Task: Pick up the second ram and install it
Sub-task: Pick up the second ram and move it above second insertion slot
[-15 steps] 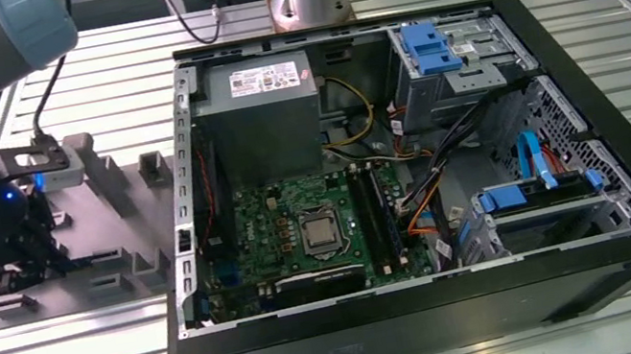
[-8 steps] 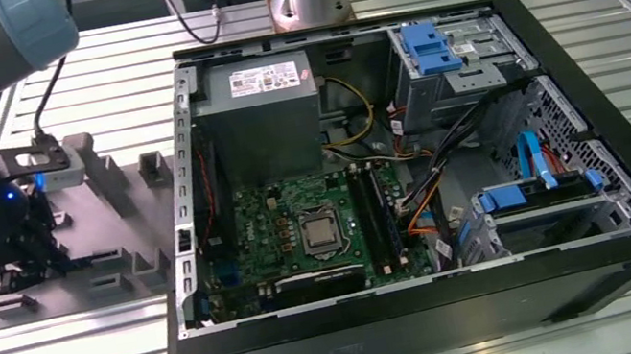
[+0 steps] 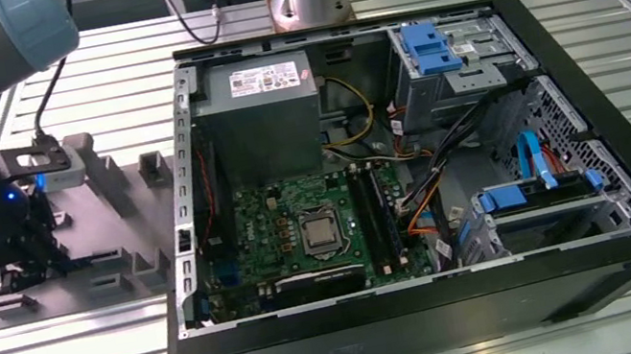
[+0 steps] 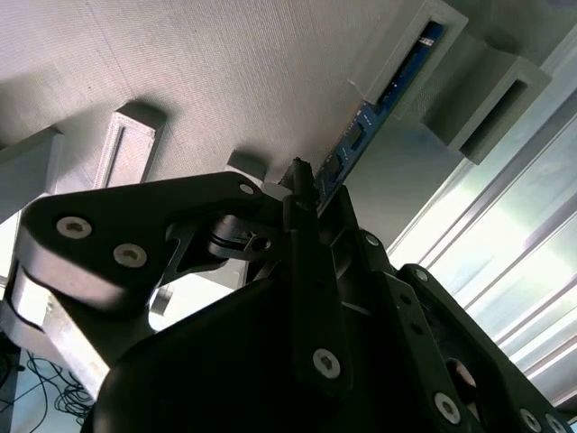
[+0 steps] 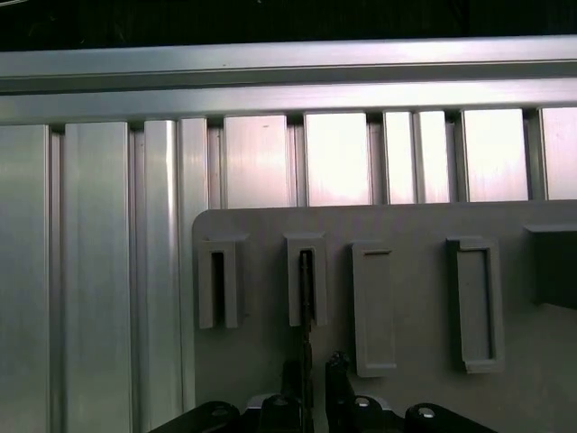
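Dark and slim, the second ram (image 4: 389, 88) stands on edge in its slot of the grey fixture plate (image 5: 252, 361), the gripper's (image 5: 315, 383) jaws parted either side of it, so nothing is lifted yet and the motherboard (image 3: 283, 212) lies well apart.

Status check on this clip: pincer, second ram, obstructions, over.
Pincer over the grey fixture, lined up on the second ram. Ram standing on edge in its slot, not yet installed. Nothing across it.
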Available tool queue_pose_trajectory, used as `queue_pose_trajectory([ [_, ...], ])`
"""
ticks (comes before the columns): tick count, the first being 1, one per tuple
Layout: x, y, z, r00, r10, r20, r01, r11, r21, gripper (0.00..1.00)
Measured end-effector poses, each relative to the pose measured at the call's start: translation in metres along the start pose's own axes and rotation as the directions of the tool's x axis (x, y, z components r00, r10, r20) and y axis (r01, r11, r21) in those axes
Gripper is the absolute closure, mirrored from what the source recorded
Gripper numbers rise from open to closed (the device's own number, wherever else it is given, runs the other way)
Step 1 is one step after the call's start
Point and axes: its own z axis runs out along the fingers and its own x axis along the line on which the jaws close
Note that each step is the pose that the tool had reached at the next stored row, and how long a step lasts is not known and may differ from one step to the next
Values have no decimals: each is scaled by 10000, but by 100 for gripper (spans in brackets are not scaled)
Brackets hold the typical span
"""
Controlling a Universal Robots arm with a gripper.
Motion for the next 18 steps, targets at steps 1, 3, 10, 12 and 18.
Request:
queue_pose_trajectory([
  [1,0,0,0,10000,0,0,0,10000,0,75],
  [3,0,0,0,10000,0,0,0,10000,0,76],
  [10,1,0,1,10000,0,-2,0,10000,1,86],
  [12,7,-1,3,10000,-15,-4,15,10000,2,86],
  [18,28,-1,3,9998,-212,-20,212,9998,-4,86],
])
